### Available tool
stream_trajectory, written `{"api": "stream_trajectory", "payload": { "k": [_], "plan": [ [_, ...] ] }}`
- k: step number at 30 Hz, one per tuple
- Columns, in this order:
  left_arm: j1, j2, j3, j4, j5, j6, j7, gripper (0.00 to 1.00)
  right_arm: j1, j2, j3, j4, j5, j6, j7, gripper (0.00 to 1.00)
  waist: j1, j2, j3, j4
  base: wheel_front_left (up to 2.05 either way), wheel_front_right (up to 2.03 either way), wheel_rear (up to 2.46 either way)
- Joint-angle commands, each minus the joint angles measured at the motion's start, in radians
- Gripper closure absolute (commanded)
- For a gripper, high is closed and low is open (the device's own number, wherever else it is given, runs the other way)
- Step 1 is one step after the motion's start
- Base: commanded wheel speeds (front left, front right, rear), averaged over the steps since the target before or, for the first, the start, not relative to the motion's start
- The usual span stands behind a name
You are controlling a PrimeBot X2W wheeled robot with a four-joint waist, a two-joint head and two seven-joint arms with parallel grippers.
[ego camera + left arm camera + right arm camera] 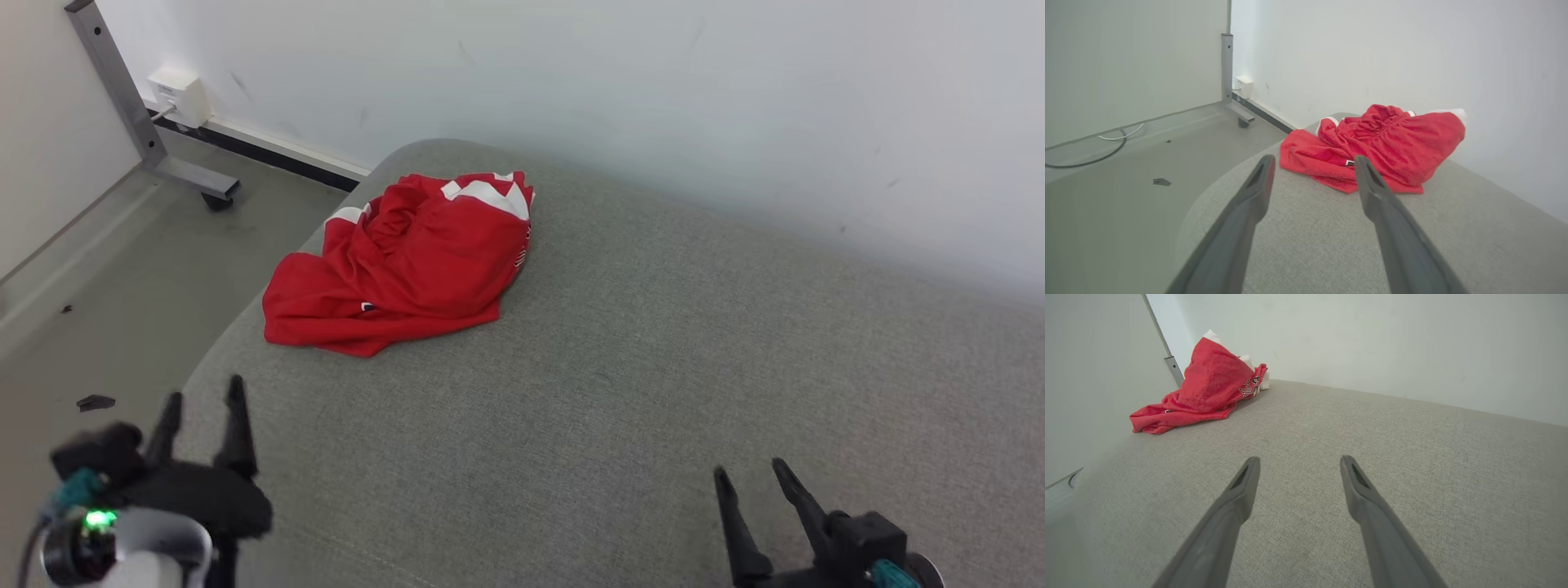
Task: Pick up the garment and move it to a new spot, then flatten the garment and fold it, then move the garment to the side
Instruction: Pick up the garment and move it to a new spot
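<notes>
Red garment (408, 261) lies crumpled on the grey cushion (653, 367); left gripper (204, 400) and right gripper (749, 474) hover apart, jaws spread, empty.

Right gripper (1297, 459) has its two dark fingers spread wide with nothing between them, just hanging over the grey fabric surface (1392, 457). The red garment (1204, 388) sits crumpled well beyond the fingertips, off to their left, bunched up against the white wall (1372, 335).
</notes>
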State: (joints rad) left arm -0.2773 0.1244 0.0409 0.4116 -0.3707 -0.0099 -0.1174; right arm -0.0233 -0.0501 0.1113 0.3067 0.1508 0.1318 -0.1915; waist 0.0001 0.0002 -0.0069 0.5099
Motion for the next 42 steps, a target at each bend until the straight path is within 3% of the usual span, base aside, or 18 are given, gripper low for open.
{"api": "stream_trajectory", "payload": {
  "k": [1,7,11,15,19,25,32,38,39,40,42],
  "plan": [
    [-0.028,0.003,0.01,0.017,-0.02,-0.005,0.004,0.0,-0.016,0.0,0.004,-0.013,-0.014,-0.002,0.002,0.0,-0.0001,-0.0002,0.055,-0.06,0.0,0.0,0.0],
    [-0.225,0.025,0.044,0.134,-0.111,-0.046,0.08,0.0,-0.063,-0.001,0.05,-0.1,-0.053,-0.002,0.045,0.0,-0.0001,-0.0002,0.2,-0.187,0.0,0.0,0.0],
    [-0.349,0.047,0.081,0.196,-0.192,-0.068,0.185,0.0,-0.108,-0.002,0.087,-0.139,-0.07,-0.002,0.061,0.0,-0.0001,-0.0002,0.29,-0.272,0.0,0.0,0.0],
    [-0.455,0.036,0.215,0.235,-0.42,-0.069,0.368,0.0,-0.151,-0.002,0.124,-0.163,-0.057,-0.002,0.06,0.0,-0.0001,-0.0002,0.367,-0.356,0.0,0.0,0.0],
    [-0.512,0.086,0.258,0.206,-0.509,-0.014,0.553,0.0,-0.179,-0.001,0.13,-0.171,-0.051,-0.002,0.051,0.0,-0.0001,-0.0002,0.436,-0.409,0.0,0.0,0.0],
    [-0.519,0.17,0.279,0.082,-0.53,0.101,0.732,0.0,-0.209,0.0,0.139,-0.165,-0.041,-0.002,0.036,0.0,-0.0001,-0.0002,0.5,-0.467,0.0,0.0,0.0],
    [-0.464,0.214,0.256,-0.075,-0.495,0.243,0.865,0.0,-0.232,0.0,0.141,-0.152,-0.028,-0.002,0.013,0.0,-0.0001,-0.0002,0.525,-0.498,0.0,0.0,0.0],
    [-0.401,0.278,0.181,-0.142,-0.367,0.276,0.861,0.0,-0.246,0.0,0.145,-0.14,-0.022,-0.002,0.007,0.0,-0.0001,-0.0002,0.526,-0.504,0.0,0.0,0.0],
    [-0.398,0.286,0.177,-0.152,-0.347,0.282,0.841,0.59,-0.246,0.0,0.146,-0.136,-0.018,-0.002,0.006,0.0,-0.0001,-0.0002,0.523,-0.504,0.0,0.0,0.0],
    [-0.397,0.286,0.178,-0.158,-0.334,0.284,0.82,1.0,-0.246,-0.001,0.145,-0.13,-0.018,-0.002,0.007,0.0,-0.0001,-0.0002,0.519,-0.503,0.0,0.0,0.0],
    [-0.386,0.285,0.175,-0.16,-0.321,0.283,0.797,1.0,-0.245,-0.002,0.143,-0.119,-0.013,-0.002,0.005,0.0,-0.0001,-0.0002,0.506,-0.5,0.0,0.0,0.0]
  ]
}}
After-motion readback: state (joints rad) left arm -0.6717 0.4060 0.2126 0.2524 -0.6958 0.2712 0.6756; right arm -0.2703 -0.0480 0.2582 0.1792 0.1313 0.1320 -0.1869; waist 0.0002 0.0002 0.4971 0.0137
